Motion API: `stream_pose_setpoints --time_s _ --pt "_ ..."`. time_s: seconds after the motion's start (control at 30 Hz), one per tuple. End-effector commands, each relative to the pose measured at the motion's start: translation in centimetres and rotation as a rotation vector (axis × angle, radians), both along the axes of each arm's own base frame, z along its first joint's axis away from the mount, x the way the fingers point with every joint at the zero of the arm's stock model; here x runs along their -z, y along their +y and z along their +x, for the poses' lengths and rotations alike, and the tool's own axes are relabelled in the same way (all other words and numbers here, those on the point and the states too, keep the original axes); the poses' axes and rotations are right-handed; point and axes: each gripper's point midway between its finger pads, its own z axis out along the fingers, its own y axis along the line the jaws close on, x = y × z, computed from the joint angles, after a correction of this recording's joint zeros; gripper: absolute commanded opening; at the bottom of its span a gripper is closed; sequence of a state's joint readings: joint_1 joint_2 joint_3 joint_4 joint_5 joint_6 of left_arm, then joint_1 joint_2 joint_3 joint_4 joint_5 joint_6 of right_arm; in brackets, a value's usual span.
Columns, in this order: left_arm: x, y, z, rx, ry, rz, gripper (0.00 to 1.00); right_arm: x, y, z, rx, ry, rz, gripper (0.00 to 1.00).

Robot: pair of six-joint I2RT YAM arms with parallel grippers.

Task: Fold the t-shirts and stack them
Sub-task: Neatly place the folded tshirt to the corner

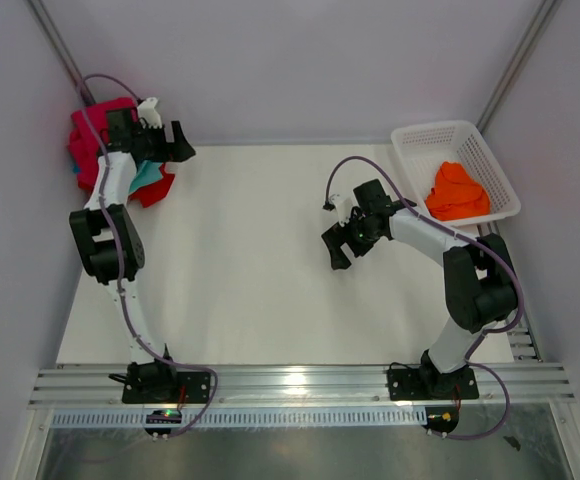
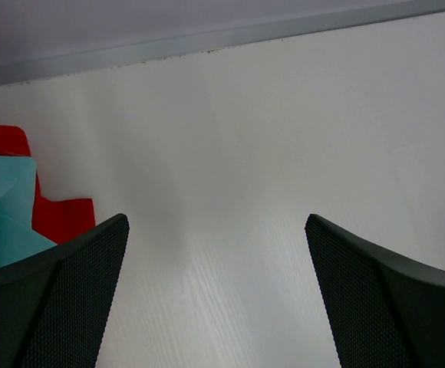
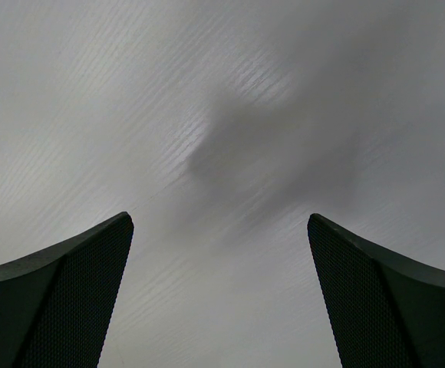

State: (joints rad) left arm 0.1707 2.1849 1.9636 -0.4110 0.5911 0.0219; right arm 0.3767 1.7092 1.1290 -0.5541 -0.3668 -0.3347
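Note:
A heap of t-shirts lies at the table's far left corner: a crimson one (image 1: 92, 135) on top, with teal (image 1: 148, 178) and red (image 1: 156, 192) cloth showing beneath. The left wrist view shows the teal (image 2: 4, 211) and red (image 2: 65, 218) cloth at its left edge. My left gripper (image 1: 178, 148) is open and empty, just right of the heap, over bare table. An orange t-shirt (image 1: 457, 192) lies crumpled in the white basket (image 1: 410, 150) at the far right. My right gripper (image 1: 342, 243) is open and empty above the table's middle, left of the basket.
The white table (image 1: 250, 270) is walled by pale panels at the back and both sides. A metal rail (image 1: 300, 385) runs along the near edge where the arm bases are bolted. A purple cable loops over the right arm.

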Motion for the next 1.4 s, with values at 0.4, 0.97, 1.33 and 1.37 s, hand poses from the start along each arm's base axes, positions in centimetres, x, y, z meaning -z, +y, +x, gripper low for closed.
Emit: stream_pose_setpoints --time_s 0.4,0.97,1.33,1.37 --pt "-8.9 -10.9 -15.7 0.541 0.013 0.054 0.99 -3.1 0.7 2.4 0.013 -0.132 0.037 0.99" --pt "-9.1 -6.2 -26.3 0.086 -0.289 0.252 0.99 -13.8 -5.1 8.0 0.396 -0.604 -0.051 0.99" --pt "-6.6 -6.5 -27.6 0.044 -0.267 0.176 0.99 -10.0 -1.7 3.7 0.167 -0.516 0.104 0.99" --pt "-5.8 -6.6 -27.8 0.051 -0.253 0.172 0.99 -9.4 -1.2 3.1 0.138 -0.487 0.121 0.99"
